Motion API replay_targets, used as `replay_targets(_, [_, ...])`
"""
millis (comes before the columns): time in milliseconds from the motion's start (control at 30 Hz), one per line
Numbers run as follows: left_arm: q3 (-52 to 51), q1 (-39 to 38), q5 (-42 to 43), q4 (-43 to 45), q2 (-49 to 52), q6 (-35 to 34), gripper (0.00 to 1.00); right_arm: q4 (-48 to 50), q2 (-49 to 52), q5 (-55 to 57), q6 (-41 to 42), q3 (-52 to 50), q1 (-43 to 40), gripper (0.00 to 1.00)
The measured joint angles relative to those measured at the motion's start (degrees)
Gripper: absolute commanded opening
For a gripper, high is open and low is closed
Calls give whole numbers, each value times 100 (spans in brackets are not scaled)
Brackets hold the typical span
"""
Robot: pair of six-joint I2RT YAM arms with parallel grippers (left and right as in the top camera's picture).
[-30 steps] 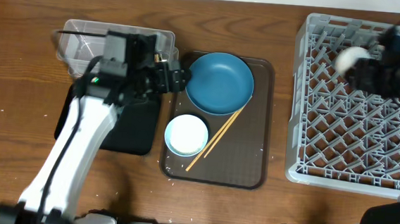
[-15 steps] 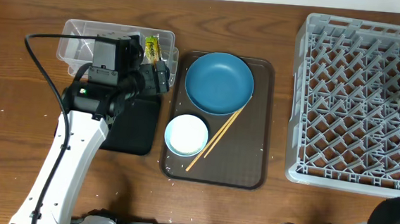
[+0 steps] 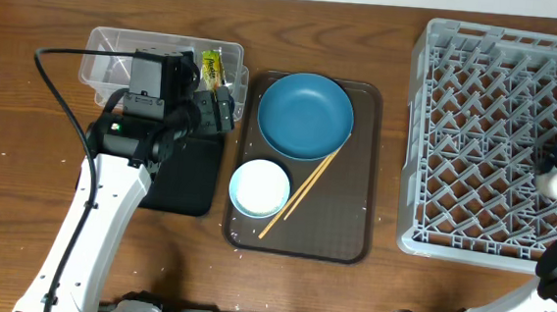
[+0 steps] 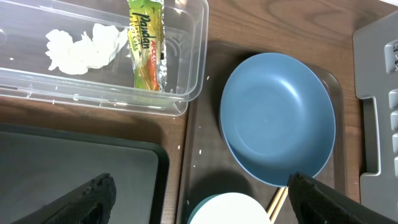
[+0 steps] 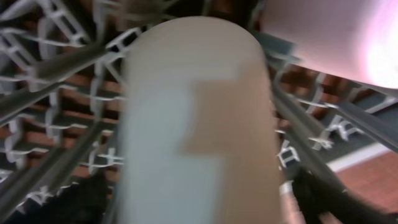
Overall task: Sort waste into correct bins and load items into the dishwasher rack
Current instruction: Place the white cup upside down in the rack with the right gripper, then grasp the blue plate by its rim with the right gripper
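My left gripper [image 3: 220, 108] [image 4: 199, 202] is open and empty above the clear tub's right end. The clear tub [image 3: 104, 45] [image 4: 196, 37] holds the white tissue [image 4: 78, 50] and the green-and-yellow wrapper [image 3: 211, 68] [image 4: 146, 46]. The black tray [image 3: 193, 184] [image 4: 74, 168] lies beside it. The dark blue plate [image 3: 306, 114] [image 4: 277, 118] and the chopsticks [image 3: 301, 192] [image 4: 278, 200] lie on the brown tray. My right gripper [image 3: 555, 177] [image 5: 199, 199] is letting go of a white cup [image 5: 193, 118] over the grey rack [image 3: 478, 121]. A pink-inside cup [image 5: 336, 37] sits in the rack.
The brown serving tray [image 3: 343, 220] sits between the bins and the rack. A few white rice grains [image 4: 189, 165] lie on it near its left rim. The rack's lattice [image 5: 56, 124] lies close under the right wrist, and that view is blurred.
My left arm drew back to the left from the plate, uncovering the wrapper in the tub. My right gripper carried the white cup from the rack's far side to its right side.
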Motion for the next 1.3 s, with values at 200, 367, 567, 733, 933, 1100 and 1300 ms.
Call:
replay_targets(200, [0, 0, 0, -2, 0, 0, 91, -144, -7, -501, -26, 120, -7, 99])
replay_targets(367, [0, 0, 0, -37, 0, 0, 91, -225, -149, -723, -31, 564, 13, 99])
replay_targets(567, [0, 0, 2, -251, 0, 0, 91, 420, -929, -1541, -208, 796, 494, 99])
replay_targets(733, [0, 0, -2, -459, 0, 0, 91, 1064, -1233, -2149, -310, 896, 1633, 97])
replay_targets(933, [0, 0, 0, -645, 0, 0, 91, 1617, -852, -2304, -328, 876, 3128, 90])
replay_targets(1100, [0, 0, 0, -822, 0, 0, 91, 1716, -236, -2048, -227, 841, 4002, 84])
replay_targets(1300, [0, 0, 0, -962, 0, 0, 91, 1775, 638, -1318, 258, 811, 4704, 69])
